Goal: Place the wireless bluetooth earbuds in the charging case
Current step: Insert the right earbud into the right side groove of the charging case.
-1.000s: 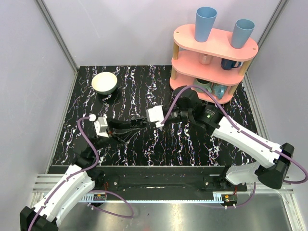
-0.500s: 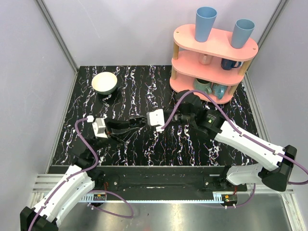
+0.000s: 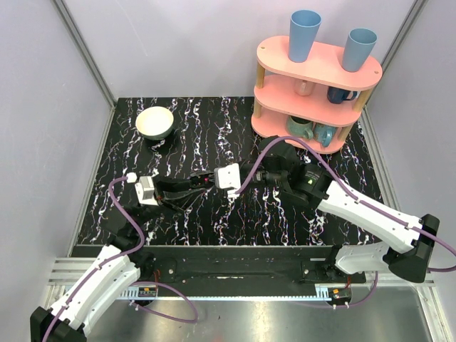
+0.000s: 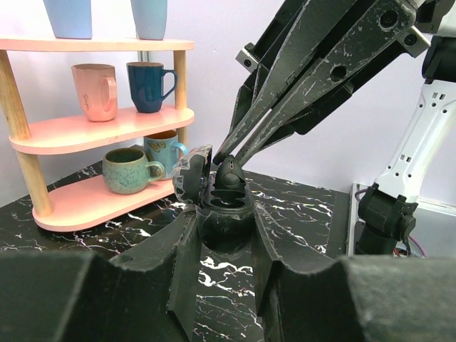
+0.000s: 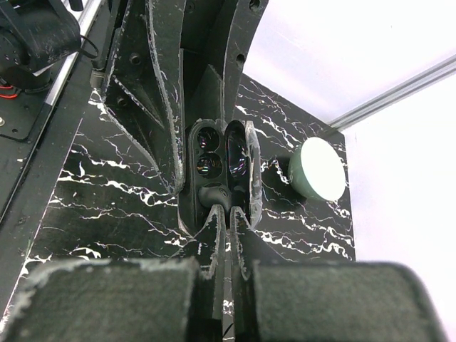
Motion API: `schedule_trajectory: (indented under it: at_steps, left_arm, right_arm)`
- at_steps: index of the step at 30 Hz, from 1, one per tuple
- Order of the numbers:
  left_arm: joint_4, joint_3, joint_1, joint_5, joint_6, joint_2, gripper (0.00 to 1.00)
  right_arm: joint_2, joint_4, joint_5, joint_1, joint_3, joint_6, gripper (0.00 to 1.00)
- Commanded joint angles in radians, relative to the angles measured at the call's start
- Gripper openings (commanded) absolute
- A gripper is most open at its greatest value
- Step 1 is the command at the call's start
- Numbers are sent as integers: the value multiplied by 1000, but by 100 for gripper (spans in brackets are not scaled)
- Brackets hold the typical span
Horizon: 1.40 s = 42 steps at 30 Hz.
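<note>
The charging case looks black here. It is open, with its lid tilted up at the back. My left gripper is shut on the case and holds it above the table. My right gripper is shut on a small dark earbud, pinched at the fingertips. The earbud sits at the case's near socket and touches the case. In the top view the two grippers meet tip to tip, left gripper and right gripper. I cannot make out a second earbud.
A cream bowl stands at the back left and also shows in the right wrist view. A pink three-tier shelf with cups and mugs stands at the back right. The table is black marble-patterned.
My right gripper has shifted slightly left and down with the earbud, onto the case. My left gripper has drawn back a little to the left, still holding the case.
</note>
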Motion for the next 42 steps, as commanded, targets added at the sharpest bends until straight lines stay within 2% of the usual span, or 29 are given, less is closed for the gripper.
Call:
schedule_trajectory:
  at_steps: [1, 12, 19, 29, 42]
  left_arm:
    - [168, 20, -11, 20, -18, -26, 0]
    - [157, 20, -11, 35, -14, -26, 0]
    - [145, 25, -11, 35, -3, -28, 0]
    - [139, 29, -11, 40, 2, -23, 0]
    - [128, 25, -11, 55, 3, -20, 0]
  right_arm:
    - [4, -7, 58, 22, 1, 5, 0]
    - [-13, -4, 75, 30, 6, -24, 0]
    - [20, -73, 185, 79, 46, -59, 0]
    - [23, -70, 219, 91, 56, -63, 0]
    - [-16, 82, 198, 91, 9, -4, 0]
